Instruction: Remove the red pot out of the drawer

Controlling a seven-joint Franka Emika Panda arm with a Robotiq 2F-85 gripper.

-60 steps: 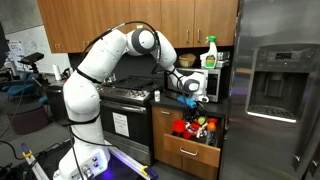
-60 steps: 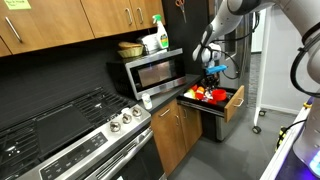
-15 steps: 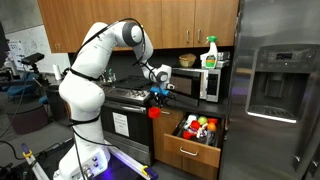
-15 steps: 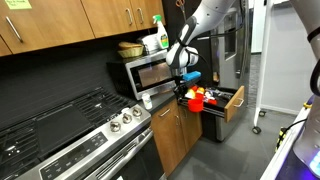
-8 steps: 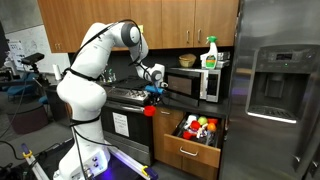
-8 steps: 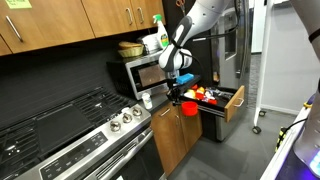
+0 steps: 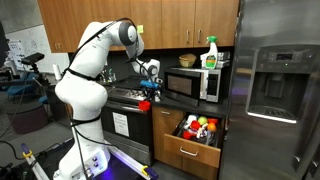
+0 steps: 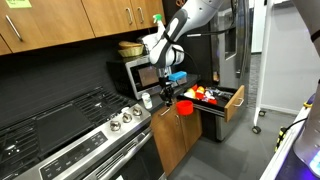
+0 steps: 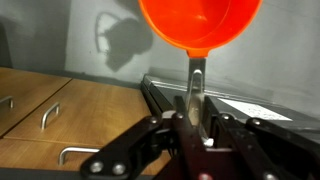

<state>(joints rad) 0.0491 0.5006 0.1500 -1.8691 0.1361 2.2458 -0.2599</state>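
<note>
End effector (image 8: 170, 90) is pinched narrow on the handle of the red pot (image 8: 183, 108), which hangs in the air by the right edge of the stove (image 7: 122, 97), left of the drawer (image 7: 186, 152) and clear of it. That drawer stands open, with colourful toys (image 7: 198, 127) inside. Lifting out looks done; what remains, I judge, is setting the pot down somewhere and releasing it.
</note>
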